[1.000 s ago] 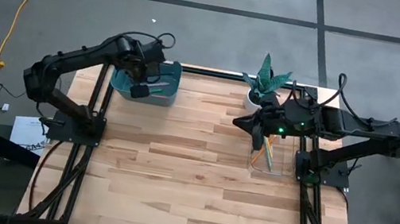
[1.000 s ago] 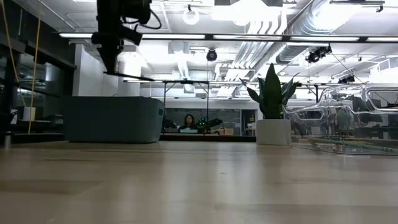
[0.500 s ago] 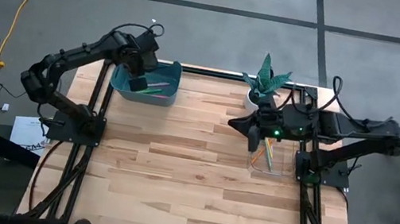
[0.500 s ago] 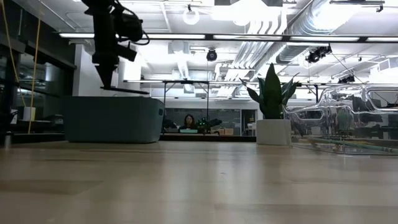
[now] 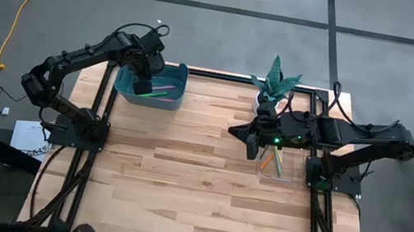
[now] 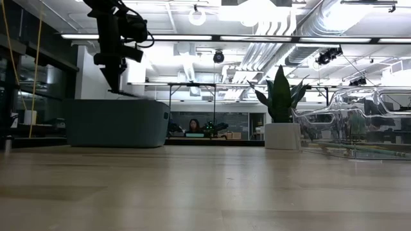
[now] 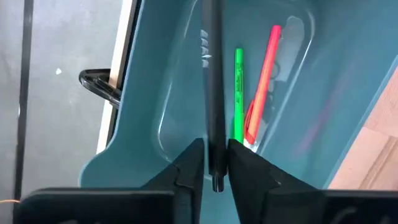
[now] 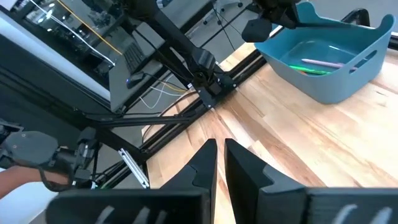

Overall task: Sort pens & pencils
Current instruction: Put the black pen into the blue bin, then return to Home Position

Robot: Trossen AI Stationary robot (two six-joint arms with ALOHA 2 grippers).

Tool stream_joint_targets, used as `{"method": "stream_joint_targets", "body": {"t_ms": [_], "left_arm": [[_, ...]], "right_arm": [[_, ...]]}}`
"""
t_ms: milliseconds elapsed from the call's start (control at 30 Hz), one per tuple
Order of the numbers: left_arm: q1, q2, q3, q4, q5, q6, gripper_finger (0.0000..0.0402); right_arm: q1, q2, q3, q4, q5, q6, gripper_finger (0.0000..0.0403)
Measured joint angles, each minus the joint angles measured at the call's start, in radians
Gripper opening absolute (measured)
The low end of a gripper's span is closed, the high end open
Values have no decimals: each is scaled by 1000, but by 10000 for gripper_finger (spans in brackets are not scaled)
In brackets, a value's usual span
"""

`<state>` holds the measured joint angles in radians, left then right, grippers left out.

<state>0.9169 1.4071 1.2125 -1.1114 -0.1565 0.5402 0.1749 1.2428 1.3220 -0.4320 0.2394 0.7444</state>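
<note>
The left gripper (image 7: 214,163) hangs right over the teal bin (image 5: 171,99), clamped on the black pen (image 7: 213,74), lying parallel to the green pen (image 7: 238,93) below; the right gripper (image 8: 219,155), pinched together, waits mid-table

The left gripper (image 7: 216,163) is positioned over the teal bin (image 7: 155,99), and its two dark fingers (image 7: 186,167) are closed on the black pen (image 7: 213,93). The pen is held lengthwise above the bin's interior, with one end protruding just past the fingers. On the bin floor, the green pen (image 7: 238,93) and the red-orange pen (image 7: 264,78) are laid close together. Light wooden table (image 7: 376,155) is visible beside the bin.
</note>
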Motion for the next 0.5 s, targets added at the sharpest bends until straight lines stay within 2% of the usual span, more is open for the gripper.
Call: {"method": "stream_joint_targets", "body": {"t_ms": [300,400,500], "left_arm": [[-1,-1,0,10,27,44,129],[-1,-26,0,10,112,97,141],[-1,-74,0,19,239,124,144]], "right_arm": [[0,4,0,5,0,8,22],[0,4,0,16,0,13,22],[0,4,0,20,3,19,22]]}}
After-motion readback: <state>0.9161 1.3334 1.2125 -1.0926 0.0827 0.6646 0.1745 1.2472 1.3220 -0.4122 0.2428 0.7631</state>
